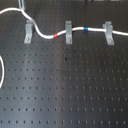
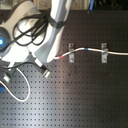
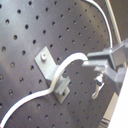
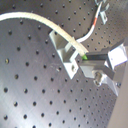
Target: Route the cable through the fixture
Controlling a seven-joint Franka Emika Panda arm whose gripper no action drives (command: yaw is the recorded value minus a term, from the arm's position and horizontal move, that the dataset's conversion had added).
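The black perforated table (image 1: pixel 70 90) is my whole working area, and in the second exterior view the arm (image 2: pixel 55 30) leans over it, hiding one of the clips. The white cable (image 1: pixel 50 37) already sits in the middle clip (image 1: pixel 68 31) and the clip at the first exterior view's right (image 1: pixel 108 31). It only crosses the top of the remaining clip (image 1: pixel 28 30) at the first exterior view's left, and I judge it isn't seated there.

In the second wrist view the claw (image 4: pixel 95 64) sits just beside that clip, with the cable running up to its fingers. It is pinching the cable.

My worries:
- The cable could ride over the hook instead of dropping into the slot.
- Too hard a pull could drag the red band (image 1: pixel 62 33) end out of the middle clip.
- The fingers could knock the clip.
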